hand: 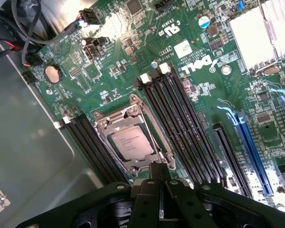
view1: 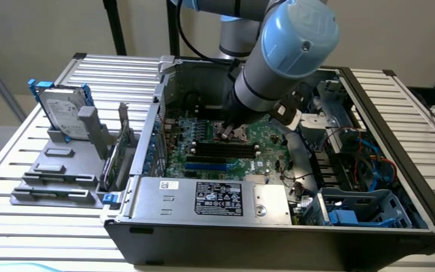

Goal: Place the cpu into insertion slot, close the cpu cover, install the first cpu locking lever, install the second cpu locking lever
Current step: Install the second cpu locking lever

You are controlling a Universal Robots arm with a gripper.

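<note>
— How's the light?
— Even and fairly bright; a white glare spot on the green board (hand: 115, 24) in the wrist view.
— Focus?
— Soft there — nearest black parts blurred, case interior shadowed.

A lab or test workshop for computer assembly: an opened desktop case (view1: 278, 226) lies on a slatted metal table (view1: 21, 170), its green motherboard (hand: 199, 95) exposed, with a removed hard drive (view1: 63, 110) standing in a grey rack at the exterior view's left.

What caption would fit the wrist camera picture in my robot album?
Shut tool hovering beside the closed cpu cover, with the cpu seated in its slot on the green board.
</note>
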